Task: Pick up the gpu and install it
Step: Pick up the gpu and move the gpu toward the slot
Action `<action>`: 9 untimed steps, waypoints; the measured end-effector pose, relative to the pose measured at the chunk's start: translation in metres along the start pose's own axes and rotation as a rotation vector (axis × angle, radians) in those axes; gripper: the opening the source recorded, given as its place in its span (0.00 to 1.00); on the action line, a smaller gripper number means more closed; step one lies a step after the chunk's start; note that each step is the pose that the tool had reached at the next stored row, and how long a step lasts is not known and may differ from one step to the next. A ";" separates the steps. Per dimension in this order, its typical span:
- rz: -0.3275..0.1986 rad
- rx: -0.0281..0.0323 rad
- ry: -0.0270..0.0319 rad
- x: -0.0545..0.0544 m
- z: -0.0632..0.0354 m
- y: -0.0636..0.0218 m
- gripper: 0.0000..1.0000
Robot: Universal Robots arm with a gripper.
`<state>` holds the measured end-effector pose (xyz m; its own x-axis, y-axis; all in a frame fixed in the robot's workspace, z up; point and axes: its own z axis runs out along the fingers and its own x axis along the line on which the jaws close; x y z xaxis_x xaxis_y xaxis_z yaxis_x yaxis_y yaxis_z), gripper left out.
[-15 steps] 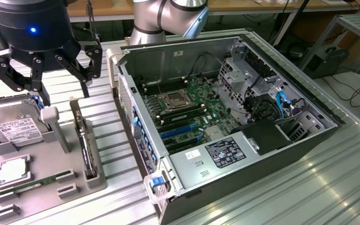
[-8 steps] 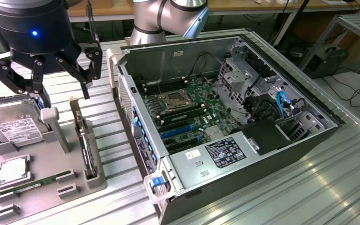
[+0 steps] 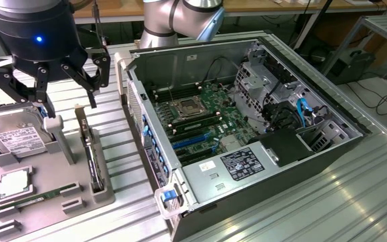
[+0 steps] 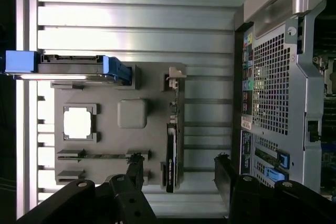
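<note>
The gpu (image 3: 91,157) is a thin dark card standing on edge in a slot of the grey holder tray (image 3: 49,174), at the exterior view's left. My gripper (image 3: 70,103) hangs open above it, fingers spread, holding nothing and well clear of the card. In the wrist view the gpu (image 4: 171,153) appears edge-on, with its silver bracket (image 4: 176,74) at one end. It lies below and between the spread fingertips of my gripper (image 4: 178,167). The open computer case (image 3: 301,151) lies on its side to the exterior view's right, motherboard (image 3: 200,113) and blue card slots (image 3: 190,142) exposed.
The tray (image 4: 110,90) also holds a silver hard drive (image 3: 15,133) in a blue carrier (image 4: 113,67), a processor chip (image 4: 80,123) and a green memory stick (image 3: 36,198). The case's rear panel (image 4: 273,77) stands close beside the tray. A ribbed metal table (image 3: 328,201) lies underneath.
</note>
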<state>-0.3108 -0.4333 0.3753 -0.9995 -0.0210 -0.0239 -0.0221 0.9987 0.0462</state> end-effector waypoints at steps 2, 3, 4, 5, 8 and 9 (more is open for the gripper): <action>-0.003 -0.0002 0.0000 0.000 0.0007 -0.0002 0.66; -0.004 -0.0002 0.0001 0.000 0.0011 -0.0003 0.66; -0.005 -0.0002 0.0001 0.000 0.0014 -0.0003 0.66; -0.006 -0.0003 0.0001 0.000 0.0018 -0.0004 0.66; -0.009 -0.0003 0.0003 0.000 0.0030 -0.0006 0.66; -0.010 -0.0003 0.0003 0.000 0.0034 -0.0006 0.66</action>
<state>-0.3108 -0.4337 0.3719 -0.9992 -0.0307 -0.0240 -0.0317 0.9984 0.0463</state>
